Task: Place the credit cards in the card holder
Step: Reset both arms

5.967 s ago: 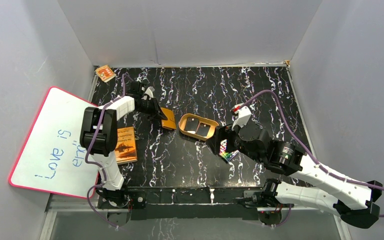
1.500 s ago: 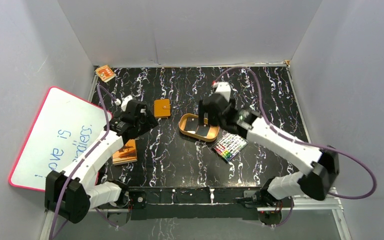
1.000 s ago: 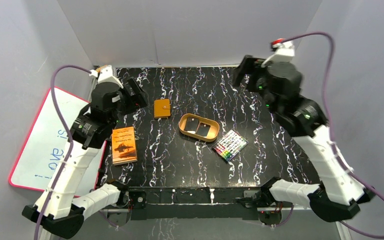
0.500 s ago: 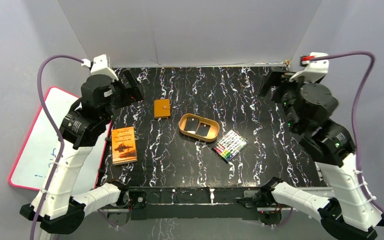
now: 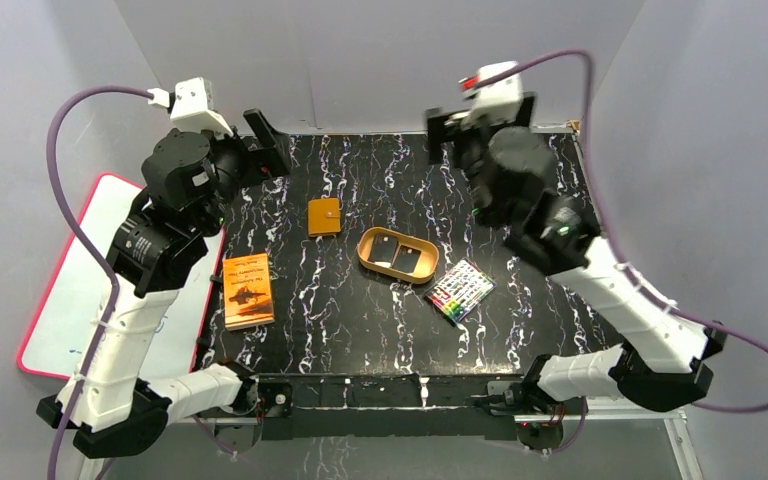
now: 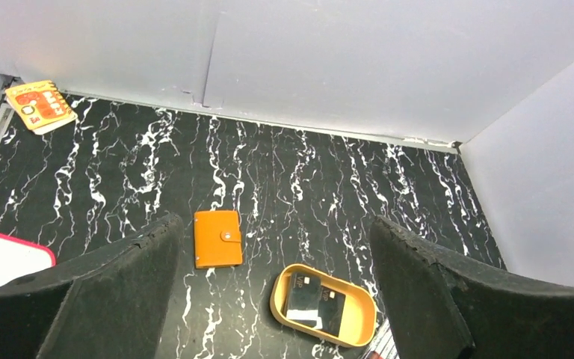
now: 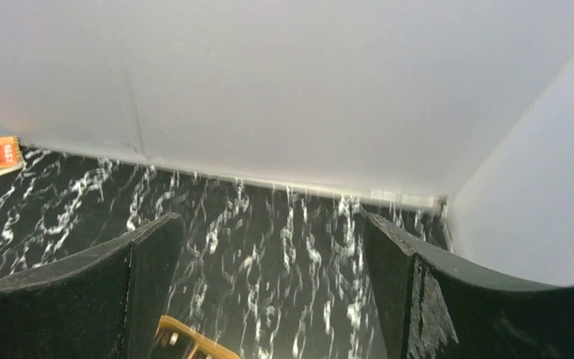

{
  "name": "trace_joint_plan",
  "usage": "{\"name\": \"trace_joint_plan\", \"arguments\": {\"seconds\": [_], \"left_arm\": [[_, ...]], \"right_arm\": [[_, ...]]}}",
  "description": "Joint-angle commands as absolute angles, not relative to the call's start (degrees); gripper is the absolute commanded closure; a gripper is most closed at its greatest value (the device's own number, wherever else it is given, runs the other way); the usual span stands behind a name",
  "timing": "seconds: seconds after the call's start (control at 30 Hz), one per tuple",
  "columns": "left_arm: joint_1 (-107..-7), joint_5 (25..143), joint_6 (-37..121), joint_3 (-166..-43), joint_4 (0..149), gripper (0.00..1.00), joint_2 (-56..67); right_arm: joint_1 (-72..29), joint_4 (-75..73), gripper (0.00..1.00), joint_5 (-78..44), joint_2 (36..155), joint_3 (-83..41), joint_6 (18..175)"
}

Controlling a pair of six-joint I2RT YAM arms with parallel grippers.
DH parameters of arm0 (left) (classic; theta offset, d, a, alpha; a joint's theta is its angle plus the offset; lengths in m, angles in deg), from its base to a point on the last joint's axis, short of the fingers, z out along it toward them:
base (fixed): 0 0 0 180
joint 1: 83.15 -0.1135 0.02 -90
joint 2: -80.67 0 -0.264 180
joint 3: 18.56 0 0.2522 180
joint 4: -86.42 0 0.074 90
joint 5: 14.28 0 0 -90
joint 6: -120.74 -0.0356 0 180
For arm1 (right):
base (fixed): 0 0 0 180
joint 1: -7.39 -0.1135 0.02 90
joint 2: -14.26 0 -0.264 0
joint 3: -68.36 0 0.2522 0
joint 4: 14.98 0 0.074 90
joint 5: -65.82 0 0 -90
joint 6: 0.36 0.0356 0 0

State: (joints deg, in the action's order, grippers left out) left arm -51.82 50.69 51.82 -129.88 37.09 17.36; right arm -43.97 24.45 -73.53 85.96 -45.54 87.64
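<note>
The card holder is a shut orange wallet lying flat on the black marbled table, also seen in the left wrist view. Two black credit cards lie side by side inside a tan oval tray, to the right of the wallet; the left wrist view shows them too. My left gripper hangs open, high above the back left of the table, holding nothing. My right gripper is open and empty, raised over the back middle; only the tray's edge shows in the right wrist view.
A pack of coloured markers lies right of the tray. An orange printed booklet sits near the left edge, beside a whiteboard off the table. A small orange pad lies in the back left corner. Grey walls enclose three sides.
Both arms have lifted well clear of the table. The right arm swung from the back right corner toward the back middle. The left jaws spread wide open.
</note>
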Motion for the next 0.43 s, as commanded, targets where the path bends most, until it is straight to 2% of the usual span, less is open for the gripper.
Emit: {"name": "trace_joint_plan", "arguments": {"seconds": [0.0,0.03,0.13,0.2,0.4], "left_arm": [[-51.42,49.8,50.86,-128.61,41.24,0.08,19.26],[-51.42,49.79,51.4,-127.28,41.67,0.08,20.09],[-51.42,50.45,52.27,-124.32,42.01,0.08,22.2],[-51.42,50.83,52.15,-122.75,42.01,0.08,23.42],[-51.38,50.32,52.39,-120.36,41.18,0.08,25.27]], "right_arm": [[-55.22,-14.03,0.01,-88.09,87.19,-38.43,56.17],[-55.66,-14.6,0.01,-87.08,87.18,-38.14,55.62],[-55.55,1.56,0.02,-77.37,84.84,-39.89,68.38],[-55.54,4.89,0.02,-70.49,81.6,-36.99,72.39],[-55.54,11.29,0.01,-67.32,76.61,-32.06,83.76]]}}
